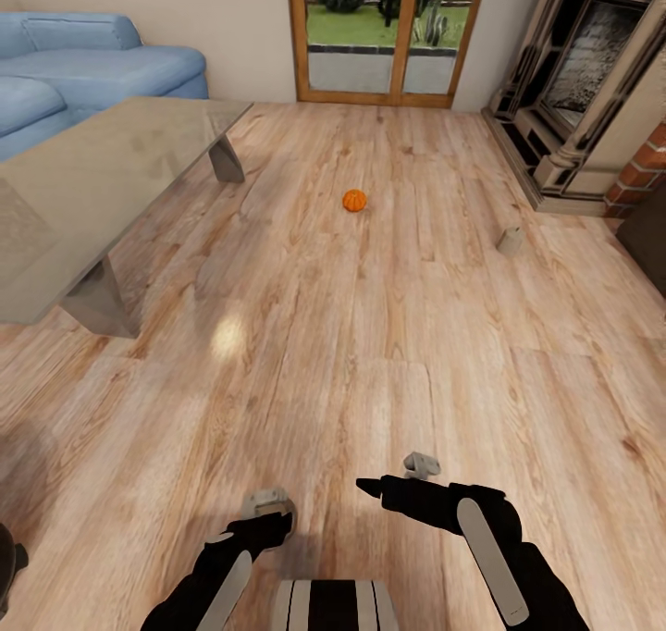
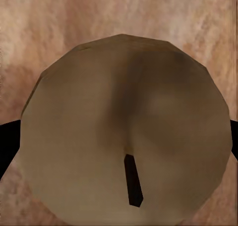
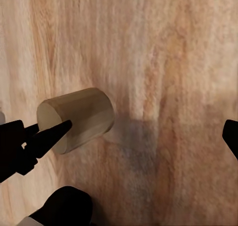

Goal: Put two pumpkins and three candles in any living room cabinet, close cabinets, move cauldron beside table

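Note:
My left gripper [image 1: 269, 518] is shut on a beige candle [image 1: 268, 500]. The left wrist view looks down on that candle's round top [image 2: 124, 116] and dark wick, with a black finger at each side. My right gripper [image 3: 147, 129] is open low over the floor. The right wrist view also shows the candle [image 3: 74, 119] in my left gripper, from the side. A second candle [image 1: 510, 239] stands further off at the right. One orange pumpkin [image 1: 354, 201] sits on the floor mid-room. The glass-topped table [image 1: 102, 178] is at the left.
A blue sofa [image 1: 92, 62] stands behind the table. At the far right is a stone fireplace [image 1: 592, 76], with a dark brown corner [image 1: 649, 238] by the brick. Glass doors [image 1: 388, 30] face me. A black rounded shape [image 1: 9, 557] that I cannot identify shows at the lower left edge.

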{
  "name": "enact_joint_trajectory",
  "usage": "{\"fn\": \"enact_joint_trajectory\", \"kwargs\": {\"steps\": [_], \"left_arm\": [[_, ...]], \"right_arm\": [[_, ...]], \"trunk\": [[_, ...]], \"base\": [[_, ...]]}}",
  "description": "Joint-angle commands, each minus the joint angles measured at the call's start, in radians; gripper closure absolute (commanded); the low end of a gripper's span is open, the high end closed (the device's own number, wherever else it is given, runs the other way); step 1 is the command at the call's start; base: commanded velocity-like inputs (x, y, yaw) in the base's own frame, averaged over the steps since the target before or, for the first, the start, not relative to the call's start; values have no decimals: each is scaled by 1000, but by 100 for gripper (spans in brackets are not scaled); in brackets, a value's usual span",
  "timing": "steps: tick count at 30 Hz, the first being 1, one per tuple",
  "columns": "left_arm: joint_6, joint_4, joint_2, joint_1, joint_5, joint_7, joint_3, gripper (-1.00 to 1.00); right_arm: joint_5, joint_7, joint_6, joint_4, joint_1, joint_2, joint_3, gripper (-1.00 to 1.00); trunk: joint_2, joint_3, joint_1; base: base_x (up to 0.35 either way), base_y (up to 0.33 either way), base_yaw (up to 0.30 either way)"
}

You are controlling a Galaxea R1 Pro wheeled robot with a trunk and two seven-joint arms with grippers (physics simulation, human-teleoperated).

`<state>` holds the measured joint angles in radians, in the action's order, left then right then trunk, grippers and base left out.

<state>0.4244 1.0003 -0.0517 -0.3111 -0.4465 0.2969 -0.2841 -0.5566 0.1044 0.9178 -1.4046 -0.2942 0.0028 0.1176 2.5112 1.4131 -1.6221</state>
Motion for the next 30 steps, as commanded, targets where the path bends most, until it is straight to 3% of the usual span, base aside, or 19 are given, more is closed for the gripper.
{"fn": "enact_joint_trajectory", "kwargs": {"steps": [1,22,30], "left_arm": [[3,1,1,0,-11,10,-3,100],[15,1,0,0,-11,13,-1,100],[93,13,5,0,-11,12,6,100]], "right_arm": [[10,10,4,-1,-1,0,-1,-100],[12,9,4,-1,0,0,-2,-100],[10,11,27,-68,3,-2,-7,-100]], "trunk": [[0,-3,1],[-5,-85,10],[-7,-115,14]], "base": [[0,0,0],[0,0,0],[0,0,0]]}}
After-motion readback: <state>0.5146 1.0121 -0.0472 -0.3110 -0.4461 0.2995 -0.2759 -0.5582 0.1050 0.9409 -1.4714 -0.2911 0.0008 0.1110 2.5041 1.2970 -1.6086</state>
